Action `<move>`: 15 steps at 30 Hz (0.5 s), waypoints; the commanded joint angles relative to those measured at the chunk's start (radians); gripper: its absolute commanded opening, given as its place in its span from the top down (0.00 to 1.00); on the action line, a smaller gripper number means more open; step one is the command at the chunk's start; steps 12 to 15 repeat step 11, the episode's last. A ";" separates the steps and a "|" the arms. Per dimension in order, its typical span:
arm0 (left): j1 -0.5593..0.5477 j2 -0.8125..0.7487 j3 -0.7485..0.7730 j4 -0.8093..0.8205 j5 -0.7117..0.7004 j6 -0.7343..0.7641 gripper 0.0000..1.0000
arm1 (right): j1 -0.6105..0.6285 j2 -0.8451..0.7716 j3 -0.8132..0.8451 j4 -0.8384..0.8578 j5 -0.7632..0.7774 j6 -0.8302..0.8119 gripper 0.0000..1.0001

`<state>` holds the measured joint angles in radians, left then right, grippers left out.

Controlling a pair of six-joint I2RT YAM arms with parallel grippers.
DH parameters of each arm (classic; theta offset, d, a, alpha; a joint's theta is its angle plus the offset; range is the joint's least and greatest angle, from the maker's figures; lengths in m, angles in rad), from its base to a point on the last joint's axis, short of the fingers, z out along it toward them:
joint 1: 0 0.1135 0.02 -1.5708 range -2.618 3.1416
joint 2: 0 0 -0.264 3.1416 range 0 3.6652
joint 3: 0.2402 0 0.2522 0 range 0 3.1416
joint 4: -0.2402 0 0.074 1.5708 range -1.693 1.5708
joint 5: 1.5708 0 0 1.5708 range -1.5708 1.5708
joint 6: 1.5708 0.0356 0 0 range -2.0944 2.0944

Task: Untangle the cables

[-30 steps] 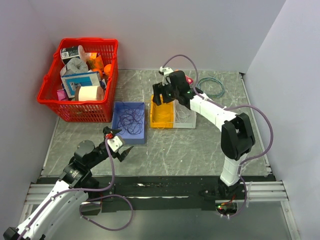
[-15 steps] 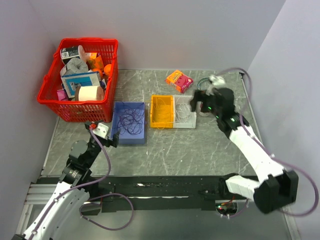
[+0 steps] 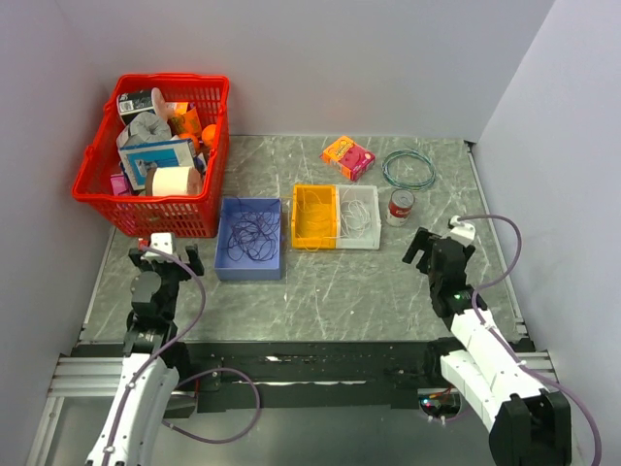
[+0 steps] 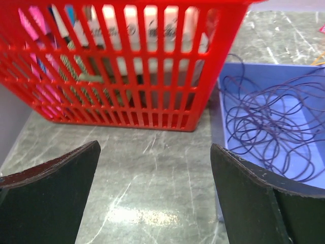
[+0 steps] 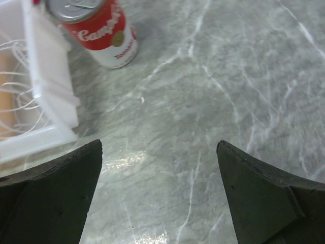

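Now my left gripper (image 4: 155,152) gapes wide, empty, near the basket (image 4: 117,118); my right gripper (image 5: 160,147) spreads wide, empty, near the can (image 5: 99,33).

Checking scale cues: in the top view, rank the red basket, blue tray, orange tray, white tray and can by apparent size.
1. Red basket
2. Blue tray
3. Orange tray and white tray, too alike to rank
4. Can

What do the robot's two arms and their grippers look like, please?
The left arm and right arm have white links with black joints. A thin lilac lead loops along each. The left gripper and right gripper are black, with two broad, curved dark fingers.
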<state>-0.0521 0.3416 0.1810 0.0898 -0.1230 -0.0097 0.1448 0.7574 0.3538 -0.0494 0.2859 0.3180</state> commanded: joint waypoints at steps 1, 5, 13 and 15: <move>0.040 -0.010 -0.026 0.070 0.052 -0.045 0.04 | -0.002 -0.003 0.010 0.089 0.102 0.056 0.00; 0.044 0.000 -0.032 0.070 0.080 -0.047 0.04 | -0.004 0.014 0.020 0.079 0.096 0.030 0.00; 0.078 -0.009 -0.057 0.087 0.051 -0.072 0.04 | -0.004 -0.030 -0.016 0.118 0.079 0.024 0.00; 0.078 -0.009 -0.057 0.087 0.051 -0.072 0.04 | -0.004 -0.030 -0.016 0.118 0.079 0.024 0.00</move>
